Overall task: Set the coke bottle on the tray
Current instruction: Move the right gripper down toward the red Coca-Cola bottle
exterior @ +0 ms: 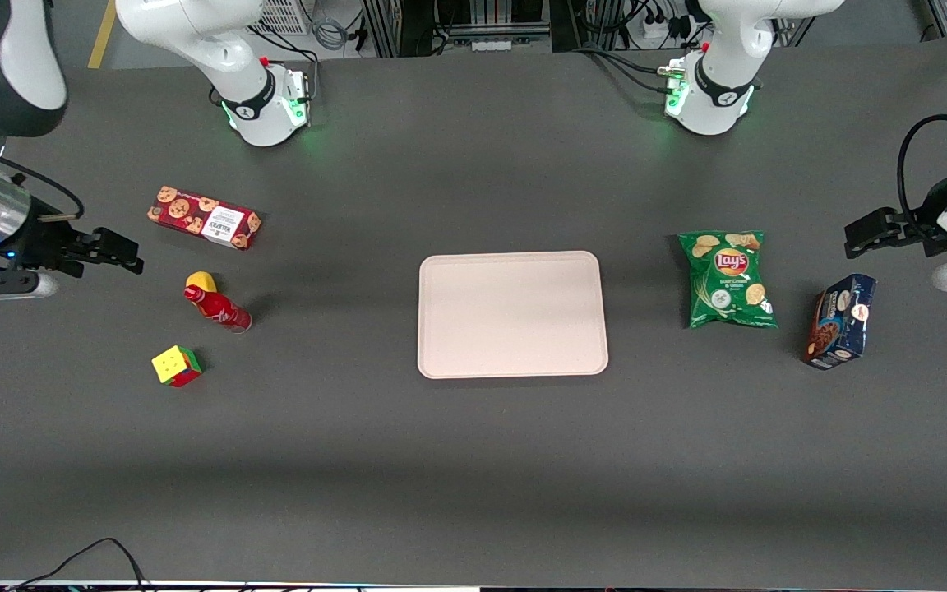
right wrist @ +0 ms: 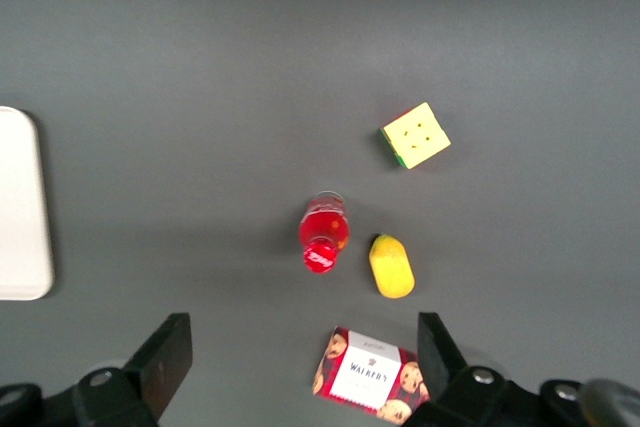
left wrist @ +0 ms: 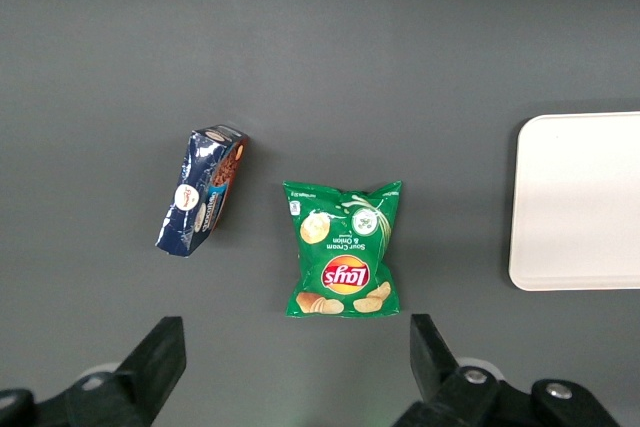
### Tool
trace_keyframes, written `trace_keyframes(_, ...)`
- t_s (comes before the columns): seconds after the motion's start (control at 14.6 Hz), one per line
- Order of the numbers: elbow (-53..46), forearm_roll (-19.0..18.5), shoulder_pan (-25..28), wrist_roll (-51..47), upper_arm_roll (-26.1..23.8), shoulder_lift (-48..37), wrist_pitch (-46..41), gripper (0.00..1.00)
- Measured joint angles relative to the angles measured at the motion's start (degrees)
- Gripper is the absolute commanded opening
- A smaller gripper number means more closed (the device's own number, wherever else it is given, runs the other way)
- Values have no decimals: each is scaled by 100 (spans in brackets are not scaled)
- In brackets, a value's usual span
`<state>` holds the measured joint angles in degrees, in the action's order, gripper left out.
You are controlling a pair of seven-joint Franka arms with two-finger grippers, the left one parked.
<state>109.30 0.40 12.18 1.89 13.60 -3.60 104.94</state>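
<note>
While your gripper (exterior: 132,259) hangs spread wide, gripping nothing, the small red plastic coke bottle (exterior: 219,308) stands upright — just beside a yellow oval lump (exterior: 201,282). Your big pale pinkish-beige rectangular tray (exterior: 512,314) sits well apart from it — toward the parked arm's end.

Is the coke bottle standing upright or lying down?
Upright: the coke bottle shows its cap from above, standing on the table, off the tray. The open gripper waits apart.

Even overhead light, all views sharp. Soft shadows edge the pale pinkish-beige rectangular tray (exterior: 512,314). A dim band crosses the dark grey table (exterior: 473,460) near its front edge.
</note>
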Motion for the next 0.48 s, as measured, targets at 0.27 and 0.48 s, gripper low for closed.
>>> trace_keyframes(0.27, 1799, -287, 3, 24, -13, -728, 1373, 100)
trace_keyframes(0.48, 2677, -345, 3, 206, -19, -851, 2288, 100)
